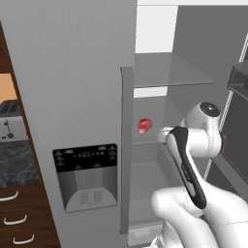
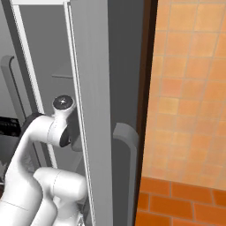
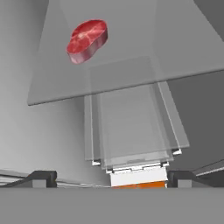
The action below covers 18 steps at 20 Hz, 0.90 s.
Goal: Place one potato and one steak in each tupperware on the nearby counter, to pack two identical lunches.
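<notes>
- The arm point(image 1: 186, 164) reaches into an open fridge point(image 1: 72, 72), and a red steak point(image 3: 87, 39) lies on a glass shelf point(image 3: 131, 65) inside — the one task item on show.
- In the left base view the steak point(image 1: 144, 125) sits just past the fridge's door edge, around the middle of the shelf, and well above the dispenser panel point(image 1: 86, 175).
- The end effector point(image 3: 111, 178) points down from above that shelf's level; in the hand view the steak is up and to the left of the line between the tips, well apart from them.
- The finger tips point(image 3: 41, 178) stand far apart at the bottom corners of the hand view, so the jaws are spread wide and hold nothing.
- The step in hand looks like fetching a steak from the fridge — the approach, not yet the grasp.
- The next move calls for swinging the hand toward the steak, then coming down or in over it with the jaws straddling its short side.
- The shelf's front edge is the hazard: the hand must clear it before closing in.
- Left of the fridge a strip of dark desk point(image 1: 12, 162) carries a toaster point(image 1: 12, 121); no tray or potato can be made out there.
- Packing has barely begun, as far as one can judge.
</notes>
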### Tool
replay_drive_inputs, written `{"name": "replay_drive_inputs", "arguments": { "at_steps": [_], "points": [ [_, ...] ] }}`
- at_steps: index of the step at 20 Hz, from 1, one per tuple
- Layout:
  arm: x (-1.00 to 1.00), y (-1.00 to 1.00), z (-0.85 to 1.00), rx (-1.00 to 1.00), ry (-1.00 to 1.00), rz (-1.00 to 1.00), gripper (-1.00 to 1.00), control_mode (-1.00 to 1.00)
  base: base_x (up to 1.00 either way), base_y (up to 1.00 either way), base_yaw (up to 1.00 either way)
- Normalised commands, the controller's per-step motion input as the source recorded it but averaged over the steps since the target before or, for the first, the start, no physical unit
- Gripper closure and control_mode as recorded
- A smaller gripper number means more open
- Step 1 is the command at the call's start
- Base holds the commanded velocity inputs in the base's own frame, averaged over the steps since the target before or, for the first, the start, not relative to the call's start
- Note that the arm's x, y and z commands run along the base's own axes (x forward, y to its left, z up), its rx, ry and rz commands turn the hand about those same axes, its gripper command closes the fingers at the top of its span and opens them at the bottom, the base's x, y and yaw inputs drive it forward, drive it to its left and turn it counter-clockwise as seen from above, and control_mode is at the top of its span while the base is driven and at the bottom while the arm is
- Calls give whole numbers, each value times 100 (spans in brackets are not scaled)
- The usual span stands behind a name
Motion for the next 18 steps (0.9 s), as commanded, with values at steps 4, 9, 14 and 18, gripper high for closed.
{"name": "replay_drive_inputs", "arguments": {
  "at_steps": [4,9,14,18],
  "points": [
    [100,0,0,21,0,-4,-100,-100,0,0,0],
    [98,2,2,7,2,0,-100,-100,0,0,0],
    [66,18,-9,-2,0,0,-100,-100,0,0,0],
    [65,14,-42,0,0,0,-100,-100,0,0,0]
  ]
}}
